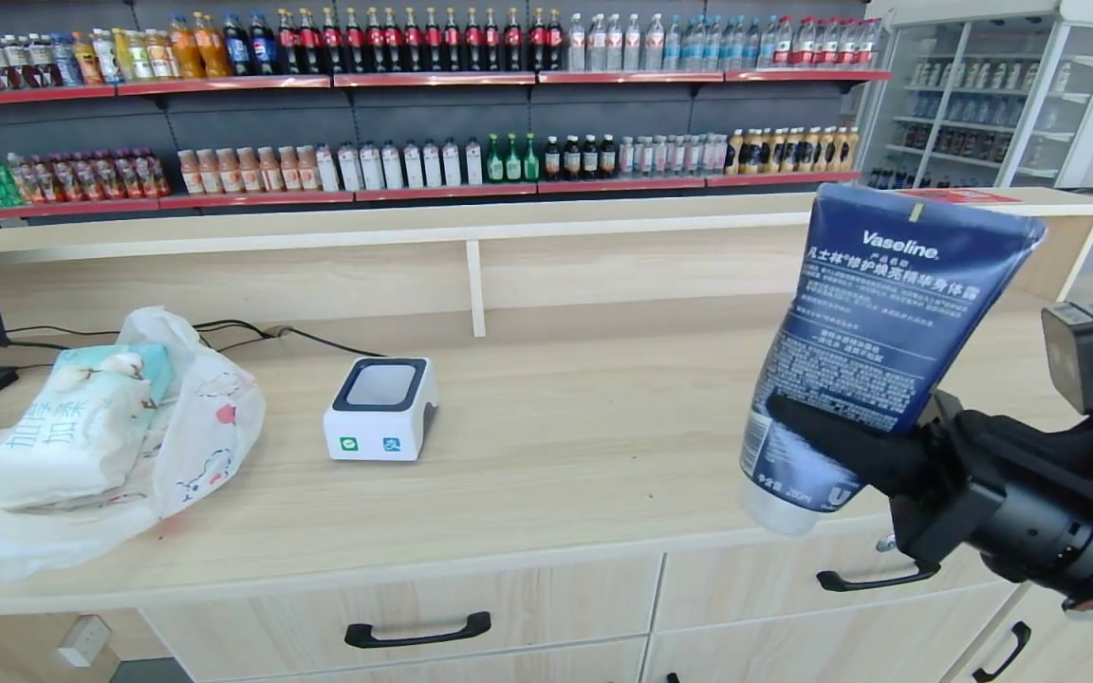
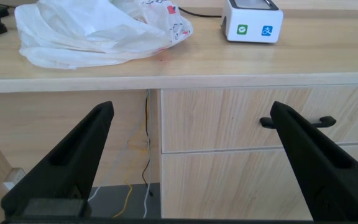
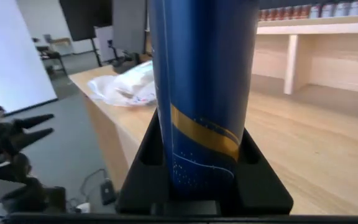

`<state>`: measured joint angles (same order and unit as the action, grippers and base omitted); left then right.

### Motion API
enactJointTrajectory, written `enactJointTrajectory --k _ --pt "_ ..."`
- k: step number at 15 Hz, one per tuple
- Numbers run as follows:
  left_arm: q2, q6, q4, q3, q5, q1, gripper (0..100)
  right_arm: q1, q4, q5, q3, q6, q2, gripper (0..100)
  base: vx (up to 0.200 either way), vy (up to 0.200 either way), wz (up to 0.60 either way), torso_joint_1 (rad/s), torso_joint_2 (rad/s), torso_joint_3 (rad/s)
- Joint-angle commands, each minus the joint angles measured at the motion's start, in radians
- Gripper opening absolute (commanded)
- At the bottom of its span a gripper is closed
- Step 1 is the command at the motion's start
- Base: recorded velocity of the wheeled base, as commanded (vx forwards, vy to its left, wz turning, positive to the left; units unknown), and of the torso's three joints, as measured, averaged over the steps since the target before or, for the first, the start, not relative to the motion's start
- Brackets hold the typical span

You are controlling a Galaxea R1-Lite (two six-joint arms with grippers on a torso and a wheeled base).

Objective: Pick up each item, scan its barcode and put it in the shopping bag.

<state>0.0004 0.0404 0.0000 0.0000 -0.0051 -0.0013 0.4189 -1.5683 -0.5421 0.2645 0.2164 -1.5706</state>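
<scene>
Blue lotion tube (image 1: pixel 874 351), clamped near its cap in my right pincer (image 1: pixel 850 446), hangs above the surface (image 1: pixel 603 455) at the scanner's (image 1: pixel 381 408) three o'clock; I should swing its printed back squarely over that window, slowly, without squeezing.

right gripper (image 1: pixel 842 444) clasps blue tube (image 1: pixel 880 318), apparently cap-down.

Dark-blue tube (image 1: pixel 874 332), white print, 1 gold band, in black jaws of right gripper (image 1: pixel 836 441); shopping bag (image 1: pixel 210 427) white, cartoon-printed; scanner (image 1: pixel 380 413) white, dark-framed.
</scene>
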Motion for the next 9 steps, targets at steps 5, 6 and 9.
enactJointTrajectory --k 5,6,9 --pt "0.000 -0.001 0.000 0.000 0.001 0.001 100 -0.058 -0.003 0.439 -0.044 -0.241 -0.069 0 0.000 0.000 0.00 0.000 0.00 0.000" --pt "0.000 -0.004 0.000 0.000 0.001 0.000 100 -0.058 -0.003 0.530 -0.027 -0.249 -0.060 0 0.000 0.000 0.00 0.000 0.00 0.000" --pt "0.000 -0.005 0.000 0.000 0.001 0.001 100 -0.071 -0.003 0.556 0.009 -0.224 -0.051 0 0.000 0.000 0.00 0.000 0.00 0.000"
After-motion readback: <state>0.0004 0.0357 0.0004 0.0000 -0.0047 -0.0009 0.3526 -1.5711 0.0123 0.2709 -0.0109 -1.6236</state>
